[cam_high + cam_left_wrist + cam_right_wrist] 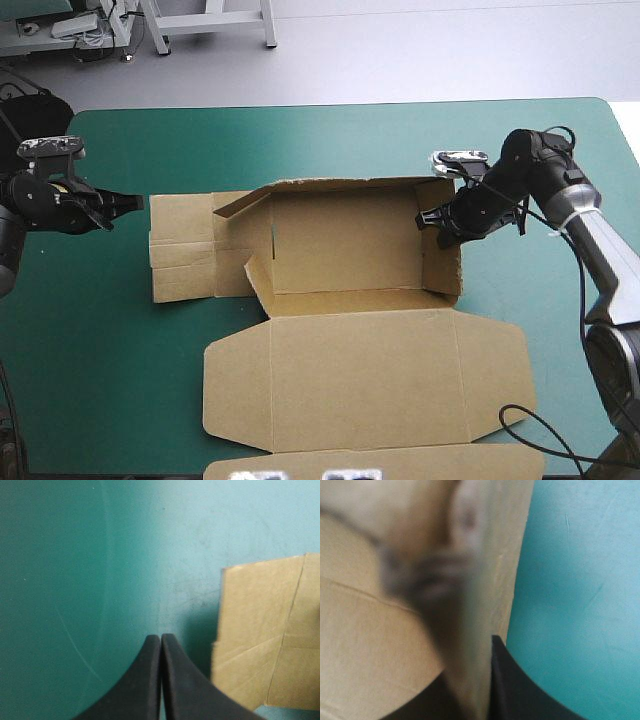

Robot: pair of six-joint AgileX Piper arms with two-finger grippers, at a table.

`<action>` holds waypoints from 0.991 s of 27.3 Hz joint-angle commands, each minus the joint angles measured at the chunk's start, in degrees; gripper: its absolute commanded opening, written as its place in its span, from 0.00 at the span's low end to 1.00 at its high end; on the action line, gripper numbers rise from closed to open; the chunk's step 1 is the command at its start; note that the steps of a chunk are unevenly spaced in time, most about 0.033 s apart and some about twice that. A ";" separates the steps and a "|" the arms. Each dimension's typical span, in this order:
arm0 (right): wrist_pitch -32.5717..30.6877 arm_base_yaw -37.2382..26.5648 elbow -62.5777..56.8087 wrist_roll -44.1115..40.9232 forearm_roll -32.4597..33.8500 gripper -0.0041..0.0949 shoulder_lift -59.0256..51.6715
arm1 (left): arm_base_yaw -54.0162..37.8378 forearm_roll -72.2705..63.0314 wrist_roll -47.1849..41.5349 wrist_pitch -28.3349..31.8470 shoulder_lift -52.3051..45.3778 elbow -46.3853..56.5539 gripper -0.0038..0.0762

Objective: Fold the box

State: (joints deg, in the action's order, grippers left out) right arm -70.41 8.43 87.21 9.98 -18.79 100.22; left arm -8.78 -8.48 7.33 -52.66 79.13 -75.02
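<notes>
As the right gripper [432, 222] sat at the far-right corner of the box [350, 250], its fingers were all but closed w/ the raised right wall [447, 262] pinched between them. In the right wrist view one black finger [520, 690] lay on the wall's outer face, counter side. The other was blurred behind the board.

From that grip outward: the far wall [340, 185] stood up too, meeting the right wall at the corner. The left end wasn't formed. The left flaps [180, 250] stuck out raised above the teal-green counter [100, 380], w/ one small flap at the far-left corner half lifted. The lid [365, 375] lay flat toward the near edge. Whole box sat approx. mid-counter.

The left gripper [161, 637] was pressed together into one point, holding nothing. It sat just left of the left flaps, apart from them.

Handling, my guess:
- Board looked light and stiff, so it should bend only at the creases.
- Raised walls would prob. spring back if let go.
- Whole sheet could skate on the smooth cover when pushed.
- Best hold is a pinch across a free edge near its middle, not at a corner.
- For the raised left flaps, a finger can get under the outer edge.
</notes>
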 commanded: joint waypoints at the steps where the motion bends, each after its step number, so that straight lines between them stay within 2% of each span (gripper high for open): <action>1: 0.98 -0.06 1.98 0.19 -2.20 0.04 0.76 | 0.07 -1.22 0.22 2.17 -2.07 -1.48 0.04; 10: 11.64 -0.06 1.98 0.57 -1.31 0.04 3.45 | 0.07 -1.22 1.21 1.95 -2.07 -1.48 0.04; 12: 13.09 0.08 1.98 0.57 0.64 0.08 3.45 | 0.07 -1.22 1.21 1.95 -2.07 -1.48 0.04; 22: 11.99 0.08 5.52 0.57 2.91 0.37 3.33 | 0.07 -1.22 1.53 2.18 -2.07 -1.48 0.04; 24: 10.68 0.08 8.16 0.57 3.96 0.40 3.33 | 0.07 -1.22 1.53 1.94 -2.07 -1.48 0.04; 27: 5.27 0.08 16.68 0.57 7.34 0.41 3.33 | 0.07 -1.22 1.53 1.45 -2.07 -1.39 0.04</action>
State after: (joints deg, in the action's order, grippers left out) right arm -63.22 8.65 98.11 10.00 -12.87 106.59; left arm -8.78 -8.79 8.84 -53.33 79.13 -74.97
